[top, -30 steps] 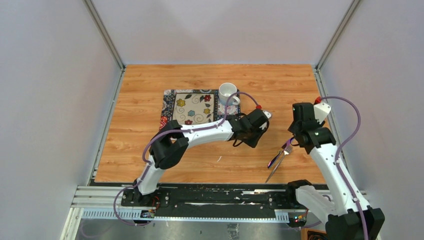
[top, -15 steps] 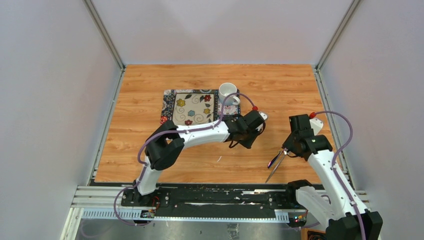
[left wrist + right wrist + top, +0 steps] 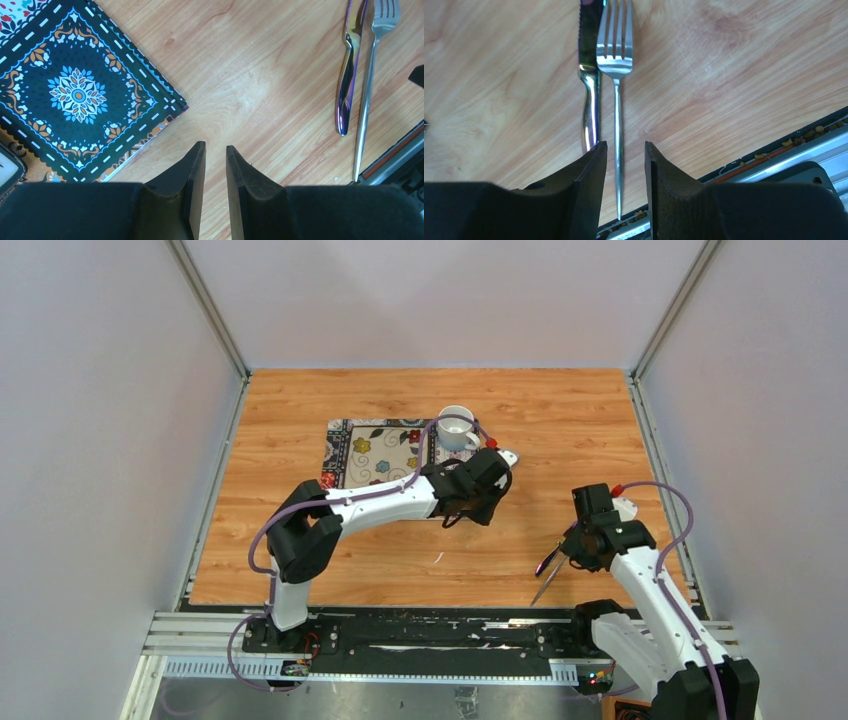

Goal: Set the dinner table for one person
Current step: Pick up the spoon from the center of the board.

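Observation:
The dinner table [image 3: 560,410] is a light orange-brown wood plank top. A silver fork [image 3: 556,566] and a knife [image 3: 547,558] lie side by side near its front right edge. My right gripper [image 3: 572,550] hangs over them, open. In the right wrist view the fork's handle [image 3: 616,125] runs between my right gripper's [image 3: 626,145] fingers and the knife [image 3: 589,75] lies just left of them. My left gripper [image 3: 468,508] is empty, its jaws only narrowly apart. It hovers over bare wood by the placemat's near right corner [image 3: 80,95].
A tile-patterned placemat [image 3: 340,440] holds a square flowered plate [image 3: 385,458]. A white mug [image 3: 456,427] stands at the mat's far right corner. The black rail [image 3: 420,625] runs along the front edge, close to the fork's handle end. Grey walls enclose three sides.
My left gripper has swung left and back, toward the placemat and mug. My right gripper has come down and toward the front, over the fork and knife. Fork and knife have not moved.

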You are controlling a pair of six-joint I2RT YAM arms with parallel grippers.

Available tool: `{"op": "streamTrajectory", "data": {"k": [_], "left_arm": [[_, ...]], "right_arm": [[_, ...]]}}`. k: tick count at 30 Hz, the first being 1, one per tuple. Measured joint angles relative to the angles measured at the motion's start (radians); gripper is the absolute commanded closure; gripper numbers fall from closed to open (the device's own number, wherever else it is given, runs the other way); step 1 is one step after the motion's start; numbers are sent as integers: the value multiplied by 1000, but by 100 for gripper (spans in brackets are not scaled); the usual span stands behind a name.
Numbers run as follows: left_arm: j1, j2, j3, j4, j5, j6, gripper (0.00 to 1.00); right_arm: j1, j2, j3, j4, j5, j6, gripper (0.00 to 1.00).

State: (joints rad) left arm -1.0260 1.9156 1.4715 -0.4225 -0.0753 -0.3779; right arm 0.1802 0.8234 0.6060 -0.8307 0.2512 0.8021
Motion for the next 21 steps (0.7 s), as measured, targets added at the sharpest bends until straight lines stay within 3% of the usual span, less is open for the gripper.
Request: {"op": "streamTrajectory", "data": {"k": [21], "left_arm": [[23,0,-37,50,38,-16,74]], "right_arm": [[0,142,-100,161,-58,-6,67]]}}
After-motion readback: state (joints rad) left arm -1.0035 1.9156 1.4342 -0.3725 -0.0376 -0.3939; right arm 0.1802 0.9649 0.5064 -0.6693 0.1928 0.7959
